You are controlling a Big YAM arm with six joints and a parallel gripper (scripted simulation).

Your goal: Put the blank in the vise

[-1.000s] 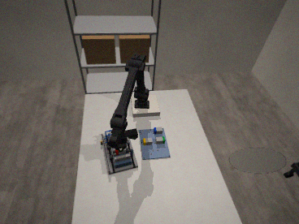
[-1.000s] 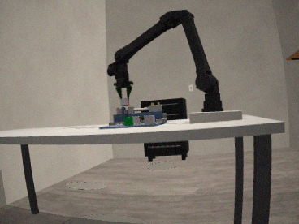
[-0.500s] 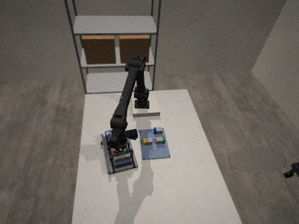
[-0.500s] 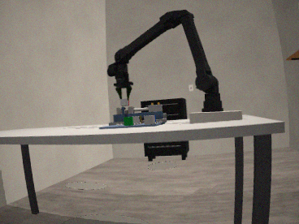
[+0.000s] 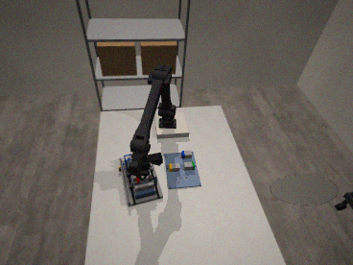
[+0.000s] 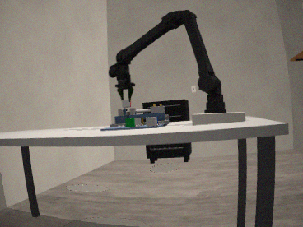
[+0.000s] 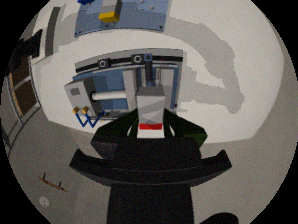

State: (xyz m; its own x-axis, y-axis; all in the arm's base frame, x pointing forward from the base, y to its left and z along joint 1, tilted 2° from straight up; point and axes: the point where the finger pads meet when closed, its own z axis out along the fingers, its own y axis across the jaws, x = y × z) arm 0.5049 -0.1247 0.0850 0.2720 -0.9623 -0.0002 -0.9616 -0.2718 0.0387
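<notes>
The vise (image 5: 142,184) sits on the table (image 5: 201,226) just left of the plate (image 5: 184,179) in the top view, with three blanks (image 5: 187,155) lying on the plate's far half. Above the vise hangs the gripper (image 6: 125,97), closed on a blank (image 7: 150,110) that is held level. The arm's base (image 5: 179,132) lies behind the plate, and a shelf rack (image 5: 94,77) stands beyond the table's far end
</notes>
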